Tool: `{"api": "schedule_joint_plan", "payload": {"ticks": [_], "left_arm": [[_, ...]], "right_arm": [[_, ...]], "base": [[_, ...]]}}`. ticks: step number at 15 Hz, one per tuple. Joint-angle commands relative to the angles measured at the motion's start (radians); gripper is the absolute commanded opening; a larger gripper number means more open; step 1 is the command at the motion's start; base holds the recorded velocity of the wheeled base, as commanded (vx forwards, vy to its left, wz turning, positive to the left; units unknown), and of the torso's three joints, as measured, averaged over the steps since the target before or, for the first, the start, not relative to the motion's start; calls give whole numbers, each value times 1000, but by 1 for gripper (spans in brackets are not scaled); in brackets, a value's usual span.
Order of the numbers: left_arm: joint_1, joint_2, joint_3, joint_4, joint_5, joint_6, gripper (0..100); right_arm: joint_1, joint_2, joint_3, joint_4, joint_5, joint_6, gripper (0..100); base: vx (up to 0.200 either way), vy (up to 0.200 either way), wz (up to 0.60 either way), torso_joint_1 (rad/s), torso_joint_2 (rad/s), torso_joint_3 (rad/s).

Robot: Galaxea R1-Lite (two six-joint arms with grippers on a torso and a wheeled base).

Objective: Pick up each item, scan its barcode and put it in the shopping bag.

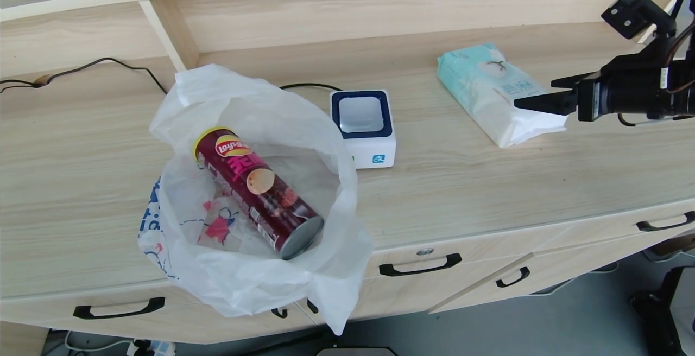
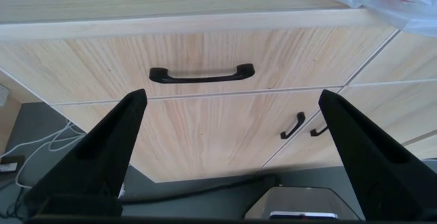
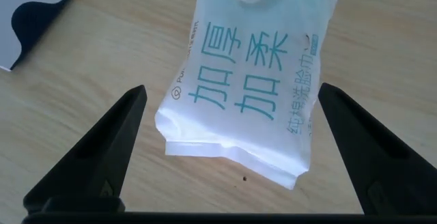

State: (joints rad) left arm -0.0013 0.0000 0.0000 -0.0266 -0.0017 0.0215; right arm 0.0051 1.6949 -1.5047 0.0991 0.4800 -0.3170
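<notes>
Right wrist view: right gripper (image 3: 232,104) spread wide, empty, jaws flanking near end of tissue pack (image 3: 249,80); head view: pack flat on worktop (image 1: 81,182), long axis 11-to-5 o'clock, at gripper's 9 o'clock; right arm nearer.

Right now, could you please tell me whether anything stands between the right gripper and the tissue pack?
Nothing visible does: the open right gripper faces the tissue pack, which lies uncovered on the counter.

left end effector (image 2: 232,93): fingers spread wide | right end effector (image 3: 232,87): fingers spread wide, tilted downward
</notes>
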Motion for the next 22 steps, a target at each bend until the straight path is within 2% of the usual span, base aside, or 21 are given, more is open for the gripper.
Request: {"api": "schedule_joint_plan", "payload": {"ticks": [1, 13, 22], "left_arm": [[0, 2, 0, 1, 0, 0, 100], [0, 2, 0, 1, 0, 0, 100], [0, 2, 0, -1, 0, 3, 100]], "right_arm": [[1, 48, -45, 4, 2, 1, 100], [18, 150, -131, 4, -12, 7, 100], [59, 204, -184, 5, -89, 58, 100]], "base": [[0, 0, 0, 0, 0, 0], [0, 0, 0, 0, 0, 0], [0, 0, 0, 0, 0, 0]]}}
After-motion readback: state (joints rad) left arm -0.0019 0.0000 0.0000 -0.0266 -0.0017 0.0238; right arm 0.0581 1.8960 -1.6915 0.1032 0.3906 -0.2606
